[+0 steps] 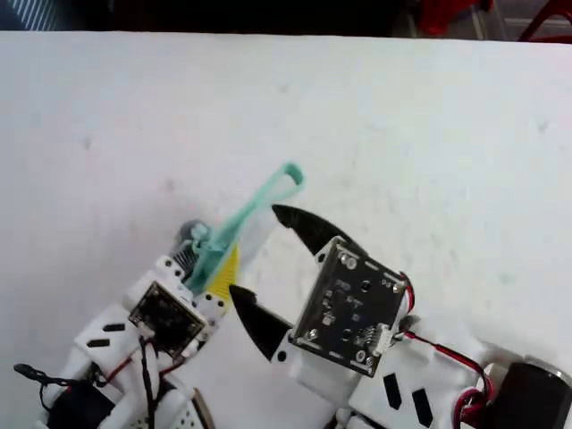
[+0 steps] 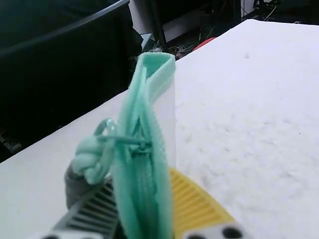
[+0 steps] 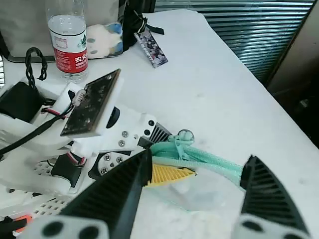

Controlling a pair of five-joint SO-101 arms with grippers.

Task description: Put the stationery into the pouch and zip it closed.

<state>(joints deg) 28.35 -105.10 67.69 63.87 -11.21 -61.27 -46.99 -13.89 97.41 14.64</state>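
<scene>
A clear pouch (image 1: 255, 223) with a teal zipper edge stands on its side on the white table (image 1: 402, 134), held up off the surface. My left gripper (image 1: 214, 261) is shut on the pouch's lower end, between a yellow pad (image 2: 194, 206) and a grey pad (image 2: 92, 214). The zipper pull (image 2: 138, 144) sits partway along the teal zipper (image 2: 149, 99), with a teal charm (image 2: 89, 154) beside it. My right gripper (image 1: 266, 268) is open, its black fingers (image 3: 122, 191) on either side of the pouch (image 3: 204, 159) without touching it. What the pouch holds cannot be made out.
In the right wrist view a water bottle (image 3: 67, 37), a soft toy (image 3: 104, 40) and a small printed tag (image 3: 152, 47) lie on the table beyond the left arm (image 3: 94, 124). The table's far half is bare white surface.
</scene>
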